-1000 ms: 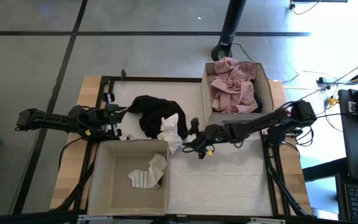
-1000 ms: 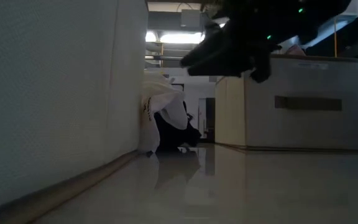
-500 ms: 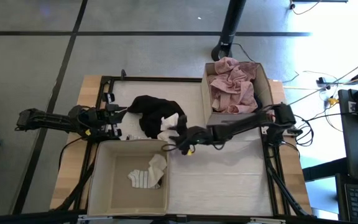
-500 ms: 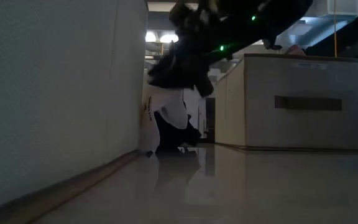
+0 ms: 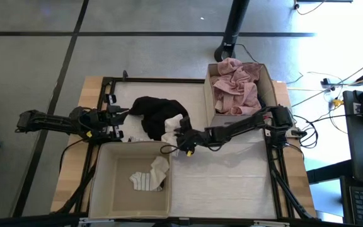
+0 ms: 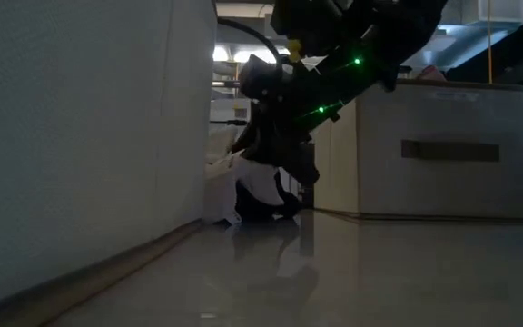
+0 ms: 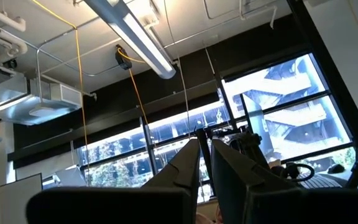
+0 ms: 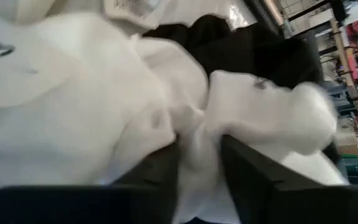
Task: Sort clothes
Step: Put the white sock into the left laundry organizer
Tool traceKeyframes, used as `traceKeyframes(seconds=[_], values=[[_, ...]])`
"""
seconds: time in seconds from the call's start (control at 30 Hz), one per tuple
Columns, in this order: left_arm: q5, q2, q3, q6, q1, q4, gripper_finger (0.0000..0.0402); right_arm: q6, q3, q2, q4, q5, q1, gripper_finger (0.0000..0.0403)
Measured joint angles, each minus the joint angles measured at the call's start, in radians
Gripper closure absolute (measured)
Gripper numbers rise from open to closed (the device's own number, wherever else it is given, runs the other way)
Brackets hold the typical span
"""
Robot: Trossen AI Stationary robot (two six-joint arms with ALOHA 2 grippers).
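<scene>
The small white piece point(image 5: 172, 129) lies on the table against the black garment point(image 5: 153, 113), just past the far wall of the near box point(image 5: 99, 183). In my right wrist view a fold of this white cloth point(image 8: 194, 143) sits between my two dark fingers point(image 8: 151, 177). My right gripper point(image 5: 183, 137) is down on it, and my fingers are pressed in on both sides of the fold. I think I am pinching it so I can lift it away from the black one.

I come in low and from the side, I think, because the white piece is tucked close to the box wall and partly on top of the black cloth. In the low view my right arm point(image 6: 334, 64) leans down over the pile point(image 6: 257, 186).

A striped piece point(image 5: 149, 178) lies inside the near box. The dusty pink garment point(image 5: 235, 87) fills the far box point(image 5: 271, 85). So I guess small light things go in the near box, and the white piece belongs there too.

My left gripper point(image 5: 115, 118) waits at the left edge of the table, beside the black garment. Its fingers point(image 7: 188, 168) are almost together and hold nothing.

There is a white tag point(image 8: 5, 68) on the cloth with dark letters on it, but I cannot read them
</scene>
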Motion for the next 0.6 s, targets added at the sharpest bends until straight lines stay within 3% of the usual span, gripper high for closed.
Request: traceKeyframes(seconds=[0.17, 0.4, 0.6], values=[[0.0, 0.0, 0.0, -0.002, 0.0, 0.0, 0.037, -0.024, 0.0, 0.002, -0.047, 0.001, 0.0, 0.0385], [0.0, 0.0, 0.0, -0.002, 0.0, 0.0, 0.037, -0.058, -0.001, -0.021, -0.08, 0.037, 0.015, 0.0385], [0.0, 0.0, 0.0, 0.003, 0.0, 0.0, 0.037, -0.115, -0.002, -0.124, -0.137, 0.098, 0.07, 0.0391]])
